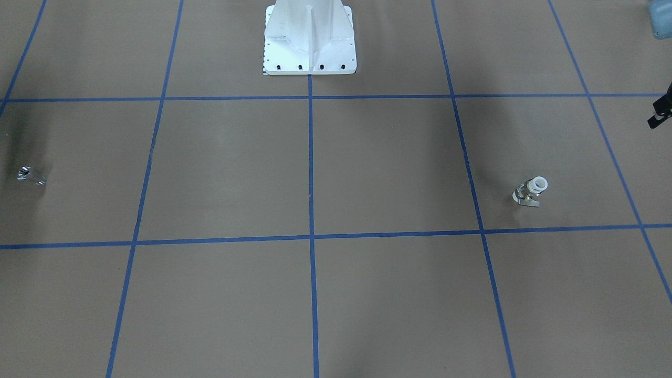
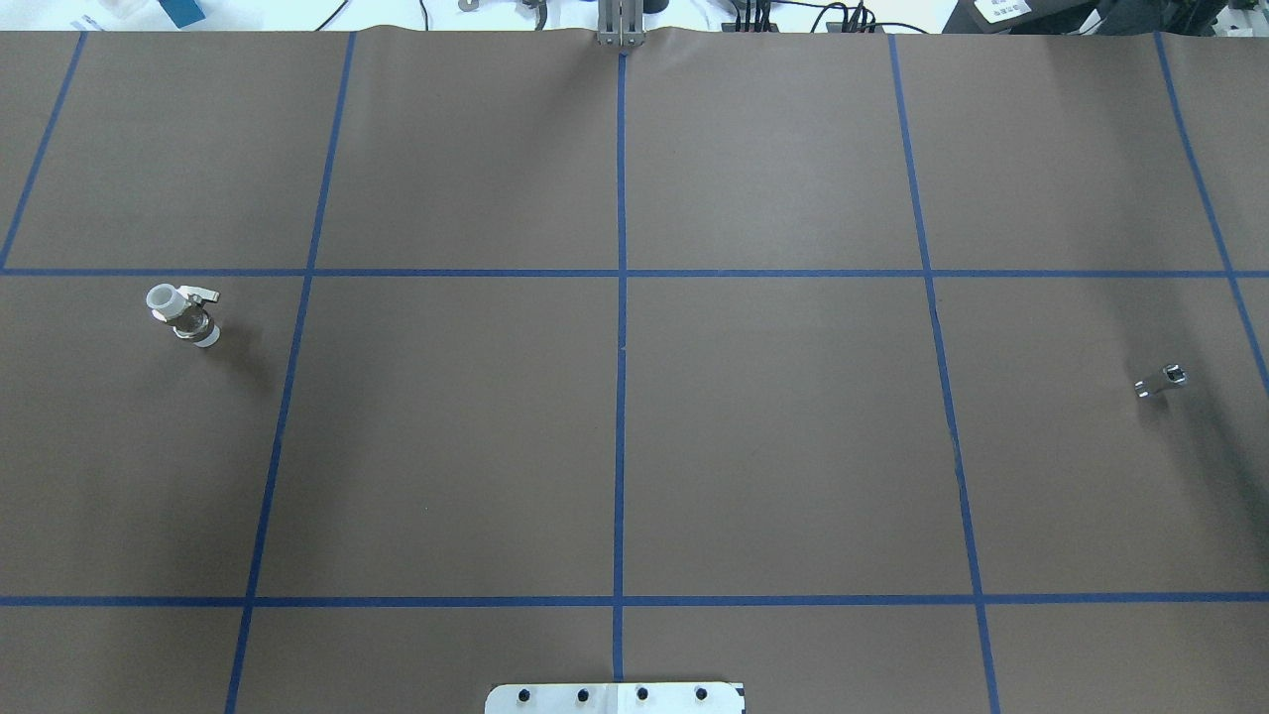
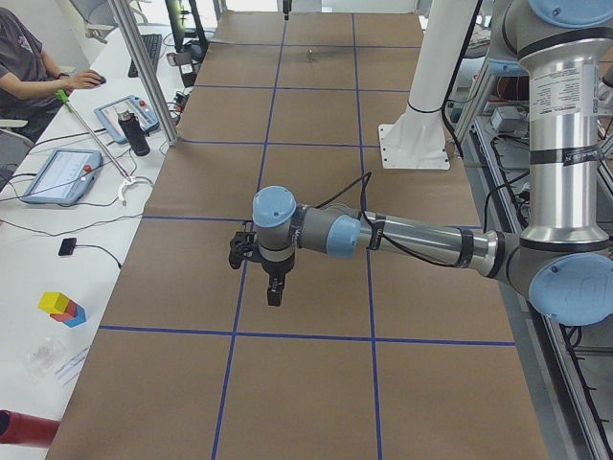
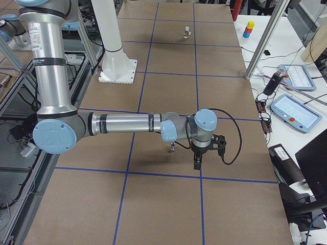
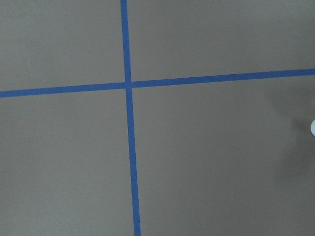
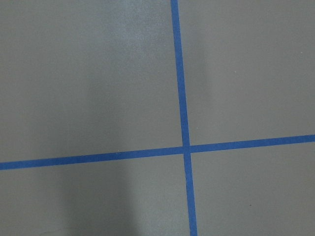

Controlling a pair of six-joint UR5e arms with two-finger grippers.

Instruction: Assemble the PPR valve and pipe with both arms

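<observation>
Approach to the two pieces, neither of them picked up yet.
The valve stands near the left edge of the counter, its white open end turned straight up and its lever out to one side. The pipe lies near the right edge, well apart from it. The left end effector and the right end effector hang above the counter and carry nothing. Whether their fingers are spread or pressed together I cannot tell from the side views. I think each arm should go down on its own piece. The valve is best taken on the metal middle, away from the lever, so the white mouth is left free. The small pipe should be taken squarely, because it may roll or slip.
</observation>
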